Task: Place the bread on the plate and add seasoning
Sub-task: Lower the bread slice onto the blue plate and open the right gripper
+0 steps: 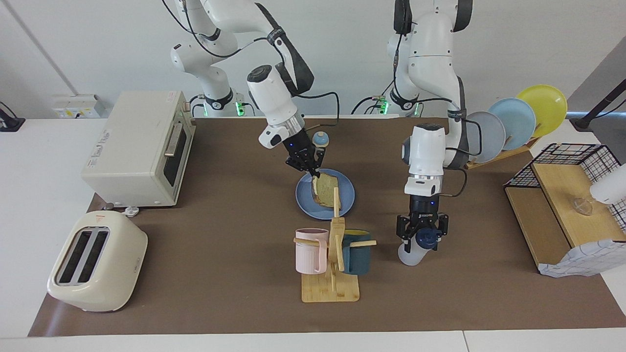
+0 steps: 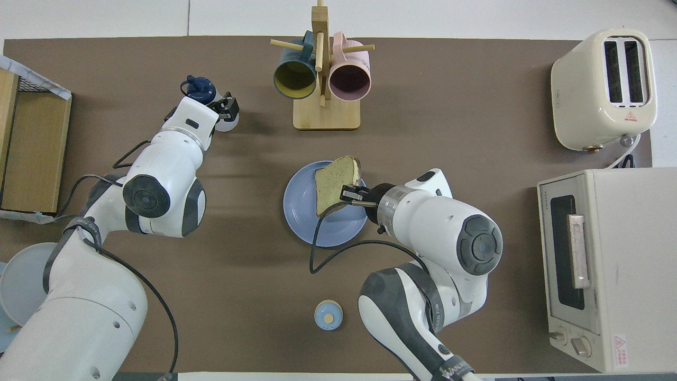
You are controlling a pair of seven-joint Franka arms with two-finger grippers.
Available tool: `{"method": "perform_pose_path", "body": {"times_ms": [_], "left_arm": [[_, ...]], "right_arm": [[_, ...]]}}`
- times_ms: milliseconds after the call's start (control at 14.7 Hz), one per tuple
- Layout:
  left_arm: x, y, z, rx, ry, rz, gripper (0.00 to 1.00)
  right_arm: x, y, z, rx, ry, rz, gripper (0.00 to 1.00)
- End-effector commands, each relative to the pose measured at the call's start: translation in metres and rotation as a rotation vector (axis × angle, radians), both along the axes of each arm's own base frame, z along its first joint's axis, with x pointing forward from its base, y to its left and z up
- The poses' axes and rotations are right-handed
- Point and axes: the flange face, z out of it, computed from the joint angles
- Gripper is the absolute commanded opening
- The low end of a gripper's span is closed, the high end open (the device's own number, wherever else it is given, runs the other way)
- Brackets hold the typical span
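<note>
Greenish-tan square toast slice with a brown crust [image 1: 324, 188] sits tilted over the flat round medium-blue plate [image 1: 348, 201], lower edge on or just above the plate, can't tell which. Right tool [image 1: 313, 172] is clamped on the slice's edge nearer the robots. Plate is mid-surface on the brown mat [image 1: 220, 254].

Small translucent white squeeze bottle with navy cap and spout [image 1: 419, 244] is toward the left arm's end of the surface, farther from the robots than the plate. It looks upright in the facing view, base at or near the mat. Left tool [image 1: 422, 236] comes down on it at a slant, fingers still wide open and closing around the bottle's upper part just under the cap.

Outward from there:
- wooden mug tree [image 1: 333, 259] just beside the plate, farther from the robots; pink ribbed mug [image 1: 310, 250] and dark teal mug [image 1: 357, 252] hang on it
- small blue-topped dome [image 2: 328, 315] nearer the robots than the plate
- cream two-slot toaster [image 1: 96, 261] and cream toaster oven [image 1: 139, 146] at the right arm's end
- wooden rack with grey-blue, light-blue and yellow plates [image 1: 518, 121] and a wood-and-wire shelf [image 1: 567, 205] at the left arm's end
</note>
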Motion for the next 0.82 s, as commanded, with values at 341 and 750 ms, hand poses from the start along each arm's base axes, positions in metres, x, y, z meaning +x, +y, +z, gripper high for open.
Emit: {"method": "perform_pose_path", "body": {"times_ms": [341, 750], "left_arm": [[0.001, -0.001, -0.001, 0.011, -0.017, -0.002, 0.46], [0.009, 0.015, 0.017, 0.035, -0.004, 0.005, 0.36]], "right_arm": [[-0.011, -0.012, -0.005, 0.024, 0.038, -0.067, 0.00], [-0.020, -0.017, -0.013, 0.017, 0.067, -0.081, 0.06]]}}
